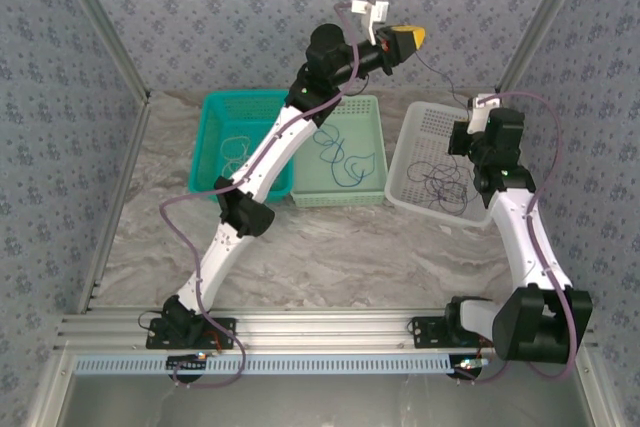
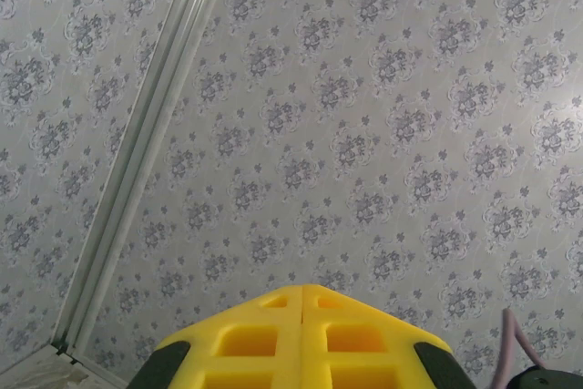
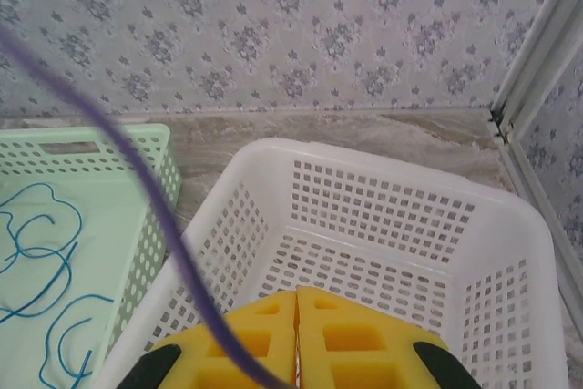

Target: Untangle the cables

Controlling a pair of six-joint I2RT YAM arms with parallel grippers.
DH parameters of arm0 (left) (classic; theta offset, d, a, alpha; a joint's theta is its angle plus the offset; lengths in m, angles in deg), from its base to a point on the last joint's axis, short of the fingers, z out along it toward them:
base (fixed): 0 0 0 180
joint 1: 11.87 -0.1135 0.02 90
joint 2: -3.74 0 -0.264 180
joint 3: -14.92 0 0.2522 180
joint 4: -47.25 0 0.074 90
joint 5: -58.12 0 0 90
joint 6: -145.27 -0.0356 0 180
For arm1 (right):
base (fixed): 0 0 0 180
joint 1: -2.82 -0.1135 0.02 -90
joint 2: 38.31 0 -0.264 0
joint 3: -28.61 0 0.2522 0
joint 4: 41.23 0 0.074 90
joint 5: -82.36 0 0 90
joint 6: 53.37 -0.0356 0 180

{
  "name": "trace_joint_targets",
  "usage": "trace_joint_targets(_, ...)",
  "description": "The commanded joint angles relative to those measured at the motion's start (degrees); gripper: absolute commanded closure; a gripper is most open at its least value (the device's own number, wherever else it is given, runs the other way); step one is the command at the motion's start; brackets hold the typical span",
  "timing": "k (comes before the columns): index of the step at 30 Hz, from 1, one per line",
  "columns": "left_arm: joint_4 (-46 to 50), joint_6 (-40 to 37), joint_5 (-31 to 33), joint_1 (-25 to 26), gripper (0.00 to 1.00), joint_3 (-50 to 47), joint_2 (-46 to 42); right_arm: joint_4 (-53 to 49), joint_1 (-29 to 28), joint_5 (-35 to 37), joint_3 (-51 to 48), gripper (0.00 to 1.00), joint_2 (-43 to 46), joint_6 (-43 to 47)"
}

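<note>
My left gripper (image 1: 408, 40) (image 2: 301, 287) is raised high toward the back wall, its yellow jaws shut. A thin dark purple cable (image 1: 445, 85) runs from its tip down to the right arm. In the right wrist view this cable (image 3: 165, 230) slants in from the upper left and ends in the seam of my right gripper (image 3: 297, 291), which is shut on it above the white basket (image 3: 364, 157). More dark cable loops (image 1: 445, 182) lie in that basket. A blue cable (image 1: 340, 159) lies in the light green basket (image 1: 365, 112). A whitish cable (image 1: 235, 147) lies in the teal basket (image 1: 215, 112).
The three baskets stand side by side at the back of the marble-patterned table (image 1: 330, 257). Patterned walls and metal frame posts (image 1: 100, 27) enclose the space. The left arm reaches over the seam between the teal and green baskets.
</note>
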Motion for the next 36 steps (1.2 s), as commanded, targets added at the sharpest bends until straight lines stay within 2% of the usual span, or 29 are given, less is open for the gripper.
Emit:
trace_joint_targets(1, -0.3, -0.4, -1.0, 0.4, 1.0, -1.6, 1.2, 0.6, 0.5, 0.3, -1.2, 0.9, -1.4, -2.0)
trace_joint_targets(3, -0.2, 0.1, -1.5, 0.4, 1.0, -2.9, 1.7, 0.8, 0.5, 0.8, -2.5, 0.89, -2.1, -2.7)
trace_joint_targets(6, 0.5, 0.3, -1.4, 0.7, 1.0, -3.5, 3.1, 0.2, 0.6, 1.2, -3.6, 0.8, -3.4, -4.1)
trace_joint_targets(9, 1.5, -0.1, -0.8, 0.9, 1.0, -3.6, 4.3, -2.7, 0.7, 2.2, -3.3, 0.79, -5.0, -5.7)
trace_joint_targets(12, 3.1, -1.2, -0.4, 1.4, 1.0, -4.2, 5.2, -6.0, 1.0, 6.2, -3.1, 0.81, -5.6, -8.0)
trace_joint_targets(15, 4.2, -1.8, 0.0, 2.0, 1.0, -5.4, 6.1, -8.0, 2.6, 6.1, -3.5, 0.83, -5.6, -10.1)
trace_joint_targets(16, 4.6, -1.8, 0.1, 2.2, 0.96, -5.6, 6.7, -8.6, 2.9, 5.7, -3.6, 0.83, -5.7, -10.4)
trace_joint_targets(19, 6.3, -1.9, 0.0, 2.6, 0.77, -5.7, 8.2, -9.8, 3.2, 5.9, -3.9, 0.79, -5.7, -11.0)
trace_joint_targets(22, 9.6, -2.7, 0.5, 3.0, 0.46, -5.7, 9.0, -10.6, 3.2, 6.4, -3.8, 0.73, -5.3, -11.6)
trace_joint_targets(23, 10.9, -3.4, 0.8, 3.0, 0.33, -5.7, 9.1, -10.9, 3.2, 6.4, -3.7, 0.68, -5.2, -11.9)
trace_joint_targets(25, 14.2, -5.1, 1.6, 3.0, 0.21, -5.4, 8.9, -11.7, 3.3, 6.3, -3.2, 0.65, -5.0, -12.1)
trace_joint_targets(27, 17.4, -7.1, 1.8, 3.0, 0.13, -5.3, 8.0, -12.2, 3.2, 5.7, -2.8, 0.63, -4.7, -12.1)
trace_joint_targets(29, 20.0, -8.4, 2.1, 2.9, 0.07, -5.3, 6.6, -13.0, 3.2, 5.8, -2.3, 0.56, -4.4, -12.2)
trace_joint_targets(31, 22.0, -10.0, 2.2, 3.0, 0.01, -5.3, 4.8, -13.8, 3.3, 5.8, -1.9, 0.45, -3.9, -12.1)
trace_joint_targets(34, 25.5, -13.6, 3.8, 3.0, 0.01, -5.3, 1.2, -12.6, 3.2, 2.5, -2.6, 0.19, -1.6, -10.7)
trace_joint_targets(36, 29.3, -17.0, 6.9, 3.0, 0.01, -5.3, -2.0, -8.6, 2.5, -0.5, -5.3, 0.09, 1.3, -8.2)
